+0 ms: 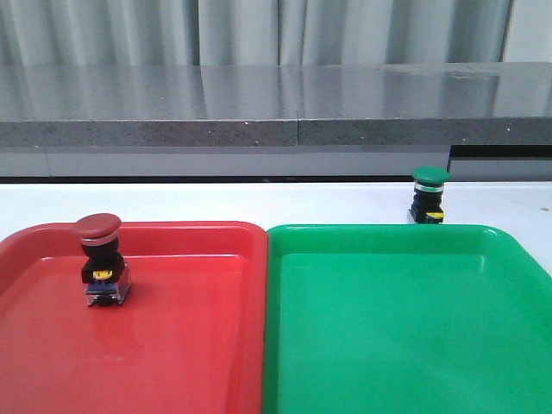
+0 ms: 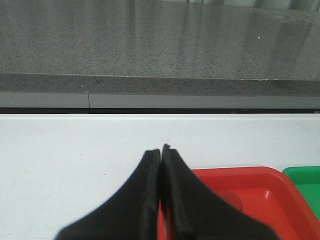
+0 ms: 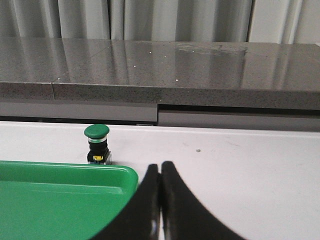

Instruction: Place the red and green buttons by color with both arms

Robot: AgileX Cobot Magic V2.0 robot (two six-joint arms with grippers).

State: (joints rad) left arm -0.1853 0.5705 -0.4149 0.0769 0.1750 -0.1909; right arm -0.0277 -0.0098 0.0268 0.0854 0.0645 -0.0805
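Red tray (image 1: 172,362) holding red button (image 1: 102,259), green button (image 1: 429,197) stranded on table (image 1: 259,203) behind green tray (image 1: 405,345), left pincer (image 2: 161,150) and right pincer (image 3: 160,167) pressed together, empty; likely hazard: toppling that top-heavy button with an off-centre grasp.

Three low cameras, all facing the far grey ledge (image 1: 276,129).

The front view looks forward over both trays from close in; the left wrist view sits over the red tray (image 2: 260,200), the right wrist view near the green tray (image 3: 60,200), both shared with front.
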